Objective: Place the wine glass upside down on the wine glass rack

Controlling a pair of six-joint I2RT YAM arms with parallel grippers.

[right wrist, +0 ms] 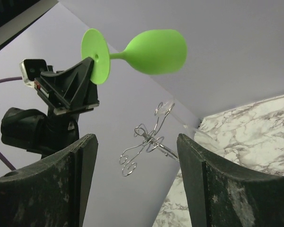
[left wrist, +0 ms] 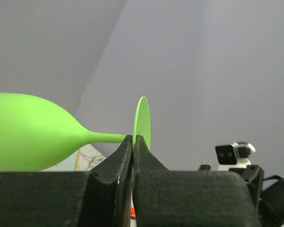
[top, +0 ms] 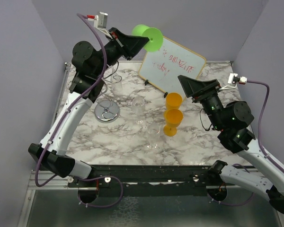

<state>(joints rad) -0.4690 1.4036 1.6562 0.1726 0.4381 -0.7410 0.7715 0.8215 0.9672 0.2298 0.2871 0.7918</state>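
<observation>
Wine glass (top: 152, 39) in left gripper (left wrist: 133, 142) above wine glass rack (top: 107, 111); whiteboard (top: 173, 66) to its right.

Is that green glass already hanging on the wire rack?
No, the left gripper holds the green wine glass sideways in the air by its foot, apart from the wine glass rack.

Two YAM arms: white links between black joints.
The left arm (top: 68, 118) and right arm (top: 255, 163) share glossy white shells, rounded black motor housings and black wedge-shaped wrists. A purple cable (top: 92, 35) runs along each, meeting a small silver camera block (top: 100, 20) with a red mark, at eleven and three o'clock in the top view. Green lights (top: 236, 135) dot the right arm's joints. The fingers (right wrist: 80, 179) of the right gripper (right wrist: 136, 137) are matte black, scuffed grey.
</observation>
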